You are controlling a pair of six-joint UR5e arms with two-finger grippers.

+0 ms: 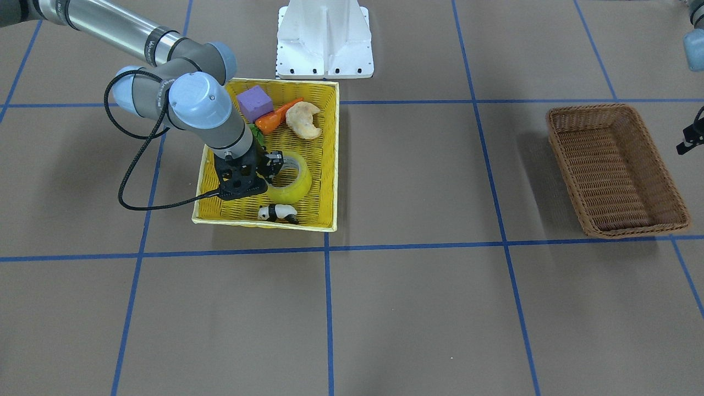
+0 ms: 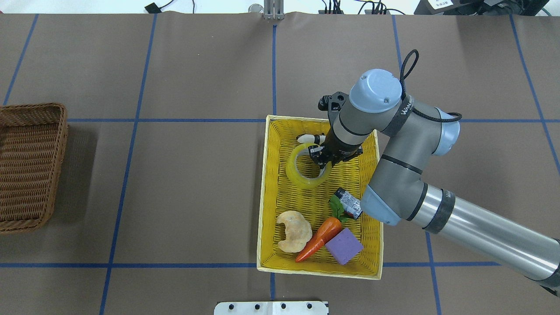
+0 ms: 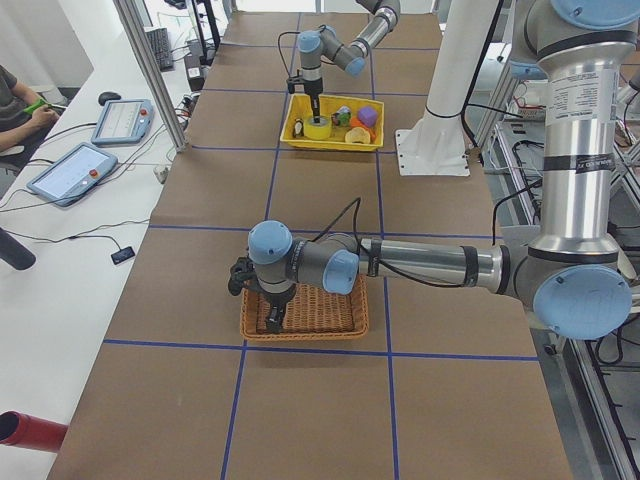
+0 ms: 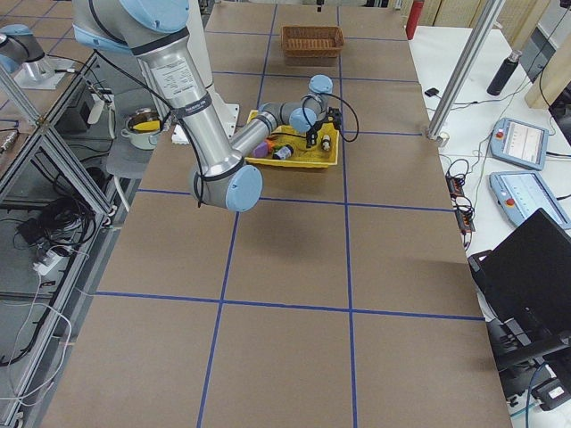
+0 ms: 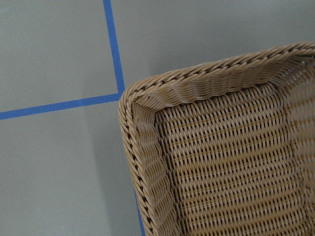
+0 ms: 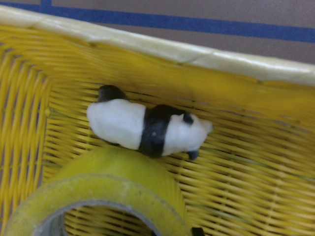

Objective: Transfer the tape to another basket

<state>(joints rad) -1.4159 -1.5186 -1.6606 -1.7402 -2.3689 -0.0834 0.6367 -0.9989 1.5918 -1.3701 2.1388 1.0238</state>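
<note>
The tape (image 1: 294, 190) is a yellowish ring that lies in the bright yellow basket (image 1: 334, 154), near its outer end. It also shows in the overhead view (image 2: 302, 175) and fills the bottom of the right wrist view (image 6: 123, 167). My right gripper (image 1: 272, 168) points down at the ring's rim (image 2: 321, 158), with its fingers astride the tape's wall, and looks shut on it. The brown wicker basket (image 1: 588, 108) stands far off on my left side (image 2: 64, 131). My left gripper (image 3: 273, 322) hangs over it. I cannot tell whether it is open or shut.
A toy panda (image 6: 142, 125) lies against the tape, next to the yellow basket's wall. A carrot (image 2: 319, 238), a purple block (image 2: 344, 246), a bread piece (image 2: 294, 231) and a small can (image 2: 348, 203) lie behind it. The white robot base (image 1: 324, 38) stands nearby.
</note>
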